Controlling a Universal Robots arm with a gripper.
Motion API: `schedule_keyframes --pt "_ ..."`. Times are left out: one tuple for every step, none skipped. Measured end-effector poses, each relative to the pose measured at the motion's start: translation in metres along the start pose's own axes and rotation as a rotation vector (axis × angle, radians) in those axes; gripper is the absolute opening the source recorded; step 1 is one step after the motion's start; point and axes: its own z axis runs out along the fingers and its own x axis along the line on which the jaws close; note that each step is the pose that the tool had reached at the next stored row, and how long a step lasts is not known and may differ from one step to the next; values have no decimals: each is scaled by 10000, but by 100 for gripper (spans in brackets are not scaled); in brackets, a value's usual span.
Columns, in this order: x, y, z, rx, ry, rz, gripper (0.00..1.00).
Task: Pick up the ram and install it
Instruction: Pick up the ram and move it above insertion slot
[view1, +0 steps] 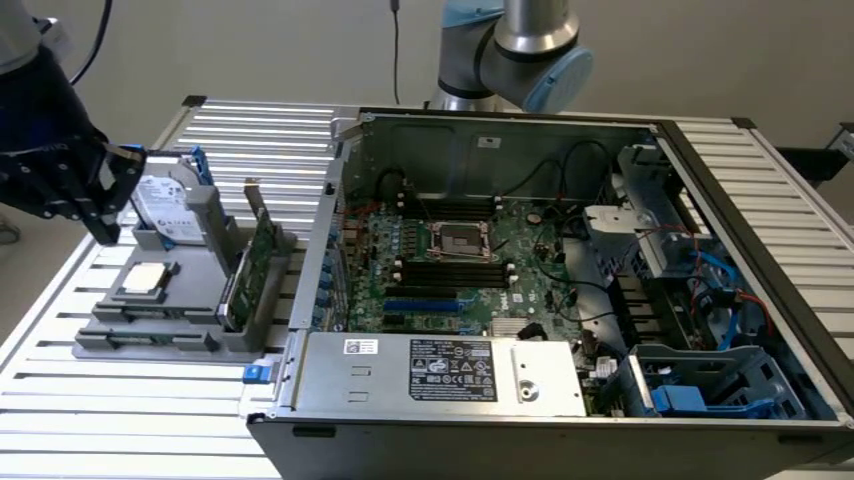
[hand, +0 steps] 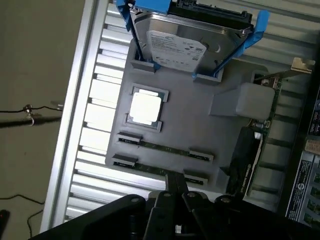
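hovering over the parts tray, ram not picked yet
open computer case (view1: 507, 135) at the exterior view's right, gray tray (hand: 200, 115) beside it. my gripper (hand: 175, 181) hangs above the tray, fingers pressed together, empty. ram (hand: 165, 148) lies on edge in its tray slots. i'd spread the fingers, square them across the stick, descend straight.

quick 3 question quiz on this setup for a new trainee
1. True or false: the gripper is shut.
2. Where does the ram lie? A in a motherboard slot; B on the grey tray; C on the bare table.
3. Fill in: the hard drive sits in a ___ carrier.
Key: 1 true; 2 B; 3 blue.
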Motion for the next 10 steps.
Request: schedule_keyframes --pt "0 0 5 1 5 -179 11" --pt "0 0 11 3 9 -359 11" --pt "0 0 18 3 12 -538 11" --pt "0 -1 24 5 16 -719 11" --pt "0 -1 31 6 19 -904 11" --pt "0 -1 39 8 24 -1095 11" --pt "-1 -1 47 11 27 -1275 11" --pt "-1 -1 54 13 32 -1454 11" --pt "-1 -2 62 15 36 -1635 11" --pt "-1 -2 70 18 40 -1814 11"
